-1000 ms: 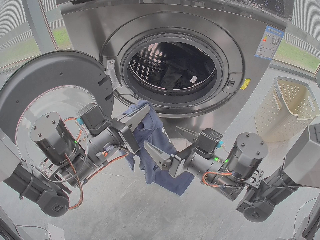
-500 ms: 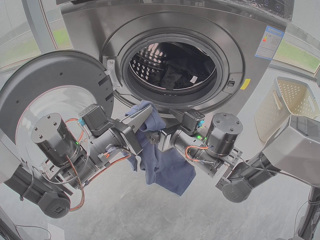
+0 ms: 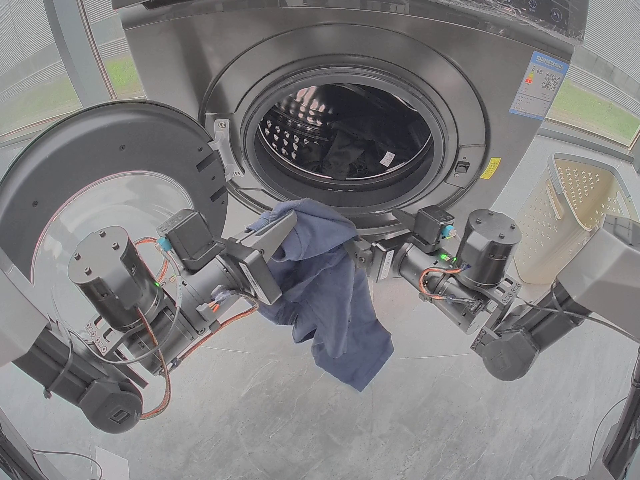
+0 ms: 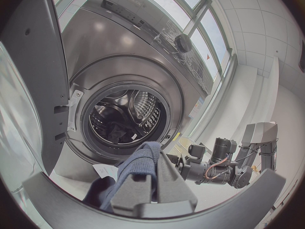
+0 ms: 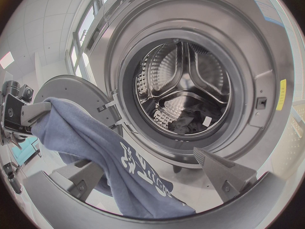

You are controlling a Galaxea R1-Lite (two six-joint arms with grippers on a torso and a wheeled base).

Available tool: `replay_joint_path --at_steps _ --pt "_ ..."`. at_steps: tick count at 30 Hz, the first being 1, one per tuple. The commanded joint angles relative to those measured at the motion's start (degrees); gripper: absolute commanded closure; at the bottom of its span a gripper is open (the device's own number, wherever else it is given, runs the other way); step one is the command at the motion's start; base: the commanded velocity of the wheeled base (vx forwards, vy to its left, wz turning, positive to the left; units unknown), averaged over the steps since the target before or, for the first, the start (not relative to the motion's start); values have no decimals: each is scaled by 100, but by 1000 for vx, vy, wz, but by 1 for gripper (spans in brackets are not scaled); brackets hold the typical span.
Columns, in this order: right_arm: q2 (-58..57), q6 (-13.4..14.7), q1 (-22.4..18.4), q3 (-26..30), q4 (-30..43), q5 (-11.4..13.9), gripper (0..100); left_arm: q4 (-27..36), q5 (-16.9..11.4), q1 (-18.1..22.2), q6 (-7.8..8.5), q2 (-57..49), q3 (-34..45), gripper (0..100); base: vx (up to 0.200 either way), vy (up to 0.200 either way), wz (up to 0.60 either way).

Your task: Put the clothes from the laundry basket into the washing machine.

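Right claw (image 5: 136,161) has swung beneath the limp, soft navy garment (image 3: 327,288).

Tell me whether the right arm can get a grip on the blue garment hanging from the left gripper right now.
Probably yes. The right gripper is open, with the blue garment draped into its jaws. The cloth hangs from the shut left gripper, and nothing stands between them.

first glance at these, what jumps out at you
A blue garment hangs just before the open washing machine, pinched in the left tool, its cloth draped across the open right tool. Dark clothes lie in the drum, and the cream laundry basket stands at the robot's right.
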Motion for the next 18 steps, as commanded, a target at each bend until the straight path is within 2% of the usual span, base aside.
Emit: replay_joint_path --at_steps 1,7,18 --pt "-367 -76 -236 198 49 19 0 10 16 19 -2 24 -34 100 0 0 0" --pt "-411 -93 -429 145 84 19 0 45 16 19 -2 -46 -42 100 0 0 0" --pt "-332 -84 -491 172 93 1 0 80 104 54 -2 -108 -121 100 0 0 0"
